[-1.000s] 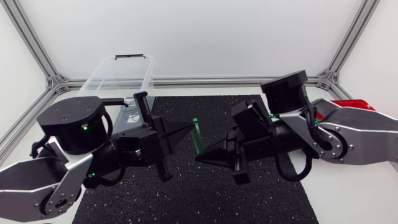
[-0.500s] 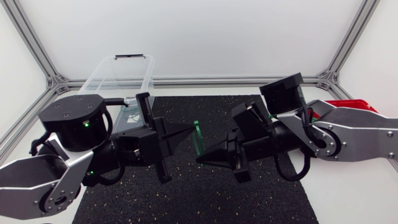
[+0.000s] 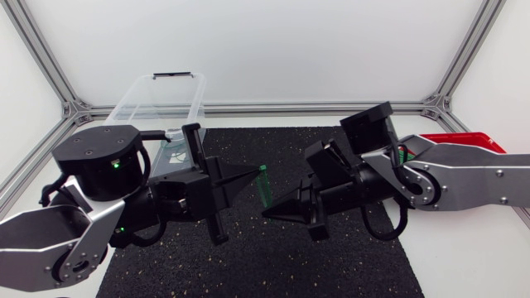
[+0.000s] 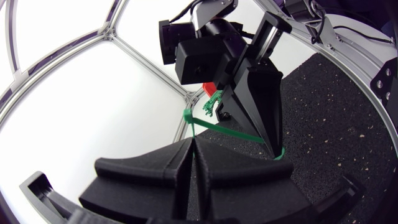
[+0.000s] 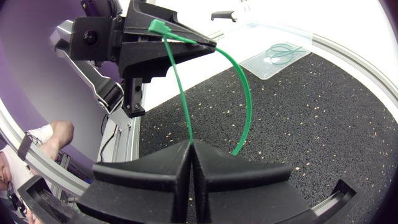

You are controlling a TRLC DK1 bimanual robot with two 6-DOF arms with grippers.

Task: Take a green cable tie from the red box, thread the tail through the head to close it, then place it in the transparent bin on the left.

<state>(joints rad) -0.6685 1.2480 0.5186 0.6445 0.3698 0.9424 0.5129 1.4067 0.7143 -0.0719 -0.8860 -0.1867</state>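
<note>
Light, springy and likely slick, the thin green plastic cable tie (image 3: 263, 187) arcs above the black speckled mat (image 3: 273, 257), the matte black left gripper (image 3: 253, 173) pinched near its head and the right gripper (image 3: 267, 210) clamped on its strap, both sensible holds.

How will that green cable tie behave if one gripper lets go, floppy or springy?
Probably springy, not floppy: the green cable tie holds a smooth arc between the left gripper and the right gripper without sagging. Released at one end, it would likely flick straighter. It looks thin and light, so a fingertip pinch should carry it.
</note>
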